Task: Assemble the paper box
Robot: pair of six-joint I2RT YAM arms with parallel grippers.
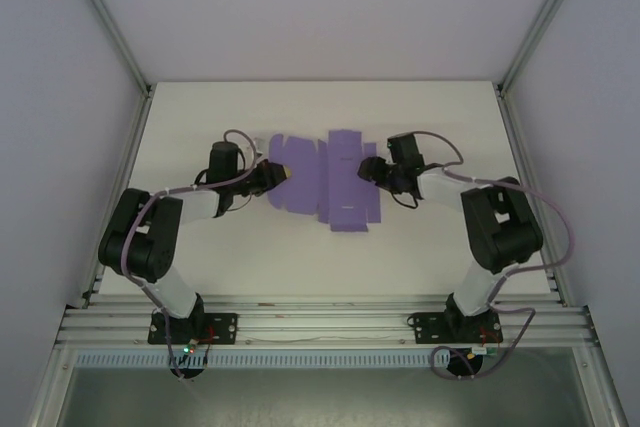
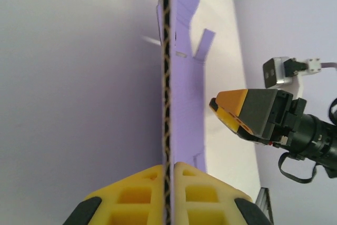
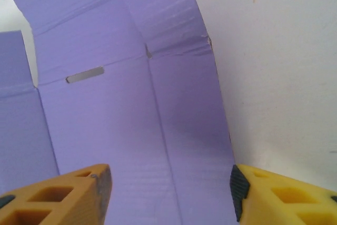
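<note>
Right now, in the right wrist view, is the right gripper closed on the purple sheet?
No, the right gripper is open: its jaws stand wide apart, with the flat paper box showing in the gap between them.

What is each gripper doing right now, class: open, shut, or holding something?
Left gripper: closed on the edge of the paper box.
Right gripper: open, holding nothing.

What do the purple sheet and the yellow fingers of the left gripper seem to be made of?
The paper box, a flat sheet: corrugated card, matt purple. Its edge shows a wavy fluted core between two thin liners. The fingers of the left gripper: probably plastic, matt yellow, with open moulded cells. The exact material is unclear.
</note>
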